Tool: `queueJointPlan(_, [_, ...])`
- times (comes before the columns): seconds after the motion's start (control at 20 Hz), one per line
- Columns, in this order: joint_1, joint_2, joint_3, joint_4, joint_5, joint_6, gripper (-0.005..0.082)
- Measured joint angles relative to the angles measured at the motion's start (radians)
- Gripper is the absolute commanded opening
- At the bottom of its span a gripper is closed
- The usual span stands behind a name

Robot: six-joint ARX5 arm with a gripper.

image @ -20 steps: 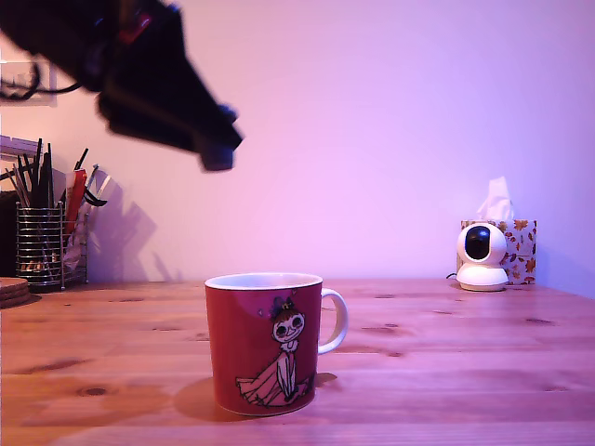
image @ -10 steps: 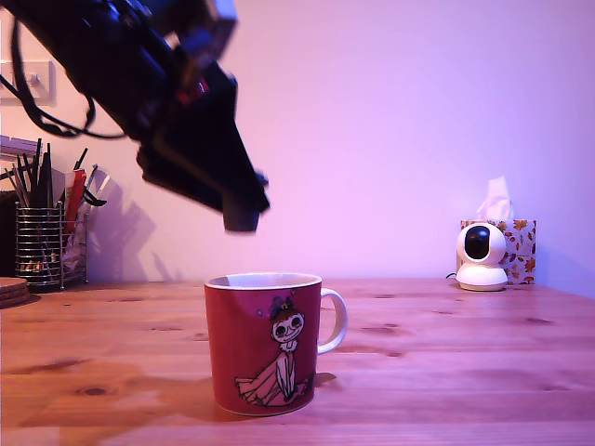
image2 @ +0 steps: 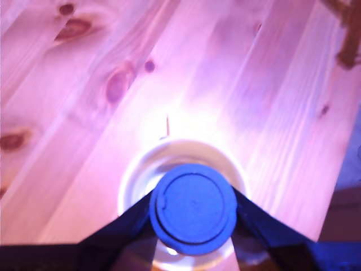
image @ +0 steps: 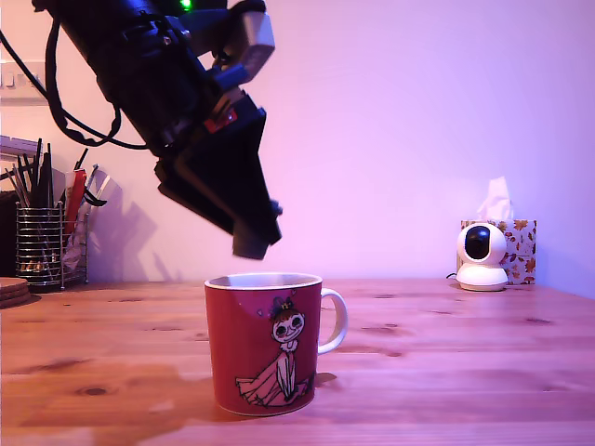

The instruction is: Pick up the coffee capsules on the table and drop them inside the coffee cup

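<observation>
The coffee cup (image: 265, 344), a dark red mug with a cartoon girl and a white handle, stands on the wooden table (image: 446, 353). My gripper (image: 251, 243) hangs just above the cup's rim, toward the exterior view's left side of the opening. In the wrist view the dark fingers (image2: 121, 226) are shut on one of the coffee capsules (image2: 193, 208), seen end-on as a round bluish disc. The cup's white rim (image2: 135, 169) shows directly beneath the capsule. In the exterior view the capsule can just be made out at the dark gripper tip.
A wire-mesh pen holder (image: 39, 246) and a stack of coasters (image: 11, 290) sit at the far left of the exterior view. A white camera (image: 482, 255) and a tissue box (image: 519, 243) stand at the back right. Bare wood surrounds the mug.
The arm has swung from the upper left of the exterior view rightward and downward, bringing the gripper tip close above the mug's opening. The mug has not moved.
</observation>
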Motion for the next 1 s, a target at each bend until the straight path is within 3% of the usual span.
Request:
queueJointPlan(0.25, [0.0, 0.0, 0.0, -0.008, -0.003, 0.0, 0.0135])
queueJointPlan(0.45, [-0.002, 0.0, 0.0, 0.008, -0.005, 0.002, 0.037])
queueJointPlan(0.6, [-0.014, 0.0, 0.0, 0.01, -0.008, 0.033, 0.0553])
queueJointPlan(1.0, [-0.037, 0.0, 0.0, 0.007, -0.041, 0.043, 0.0553])
